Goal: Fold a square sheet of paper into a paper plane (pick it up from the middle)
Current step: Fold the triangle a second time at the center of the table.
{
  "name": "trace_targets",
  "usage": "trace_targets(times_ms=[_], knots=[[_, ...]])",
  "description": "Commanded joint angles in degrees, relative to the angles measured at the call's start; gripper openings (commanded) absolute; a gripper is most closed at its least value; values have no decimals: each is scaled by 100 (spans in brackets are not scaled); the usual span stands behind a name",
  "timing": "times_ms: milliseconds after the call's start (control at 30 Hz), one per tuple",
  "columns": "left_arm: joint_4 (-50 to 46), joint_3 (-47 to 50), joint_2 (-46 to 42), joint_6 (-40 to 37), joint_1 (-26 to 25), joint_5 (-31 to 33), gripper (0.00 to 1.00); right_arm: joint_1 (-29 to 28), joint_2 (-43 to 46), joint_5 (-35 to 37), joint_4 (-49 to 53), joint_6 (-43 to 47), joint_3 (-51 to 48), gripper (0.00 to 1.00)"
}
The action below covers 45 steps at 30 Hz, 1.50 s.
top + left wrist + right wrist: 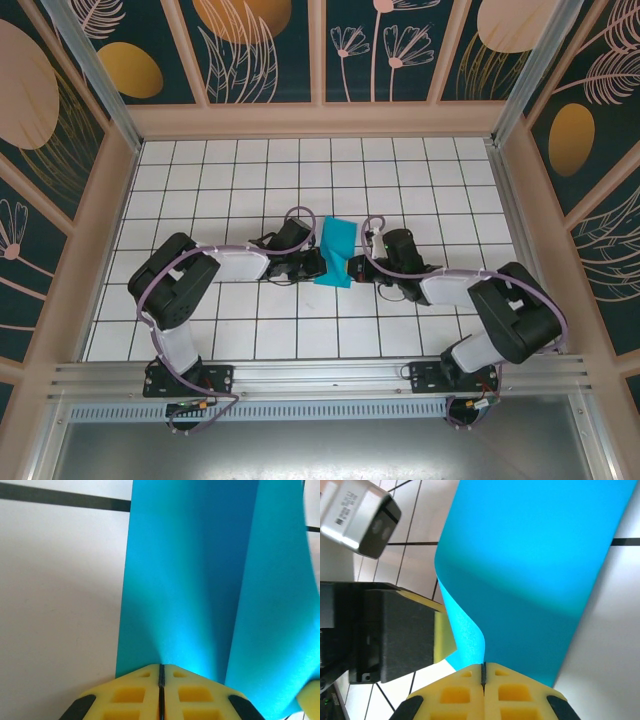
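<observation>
Black-and-white arms, lilac cables, yellow-padded hands

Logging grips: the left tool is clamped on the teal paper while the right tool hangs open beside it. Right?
Not quite. The right tool is not open: the right wrist view shows it shut on the teal paper too. The left tool is clamped on it, as said.
</observation>
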State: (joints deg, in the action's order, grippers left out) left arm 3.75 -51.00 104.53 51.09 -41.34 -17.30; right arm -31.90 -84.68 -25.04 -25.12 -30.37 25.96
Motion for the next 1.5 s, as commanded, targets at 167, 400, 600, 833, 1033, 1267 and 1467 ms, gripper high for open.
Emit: trace_targets(times_ms=[167, 400, 600, 833, 1033, 1267, 1467], knots=[[-855, -117, 76, -426, -2, 640, 9, 243, -358, 139, 548, 470, 572, 0], [-981, -165, 109, -530, -3, 717, 9, 281, -671, 122, 807, 703, 887, 0], [-1013, -210, 128, -566, -2, 746, 9, 290, -854, 23, 909, 863, 1070, 0], [-1048, -251, 155, -599, 2, 745, 9, 299, -1168, -79, 1084, 1049, 1346, 0], [-1071, -270, 187, -609, -5, 741, 9, 316, -1337, -168, 1218, 1169, 1520, 0], [-1099, -287, 188, -626, 0, 763, 9, 332, -1467, -204, 1299, 1252, 1604, 1], [-1122, -286, 181, -642, -4, 787, 9, 333, -1575, -171, 1379, 1304, 1719, 1]])
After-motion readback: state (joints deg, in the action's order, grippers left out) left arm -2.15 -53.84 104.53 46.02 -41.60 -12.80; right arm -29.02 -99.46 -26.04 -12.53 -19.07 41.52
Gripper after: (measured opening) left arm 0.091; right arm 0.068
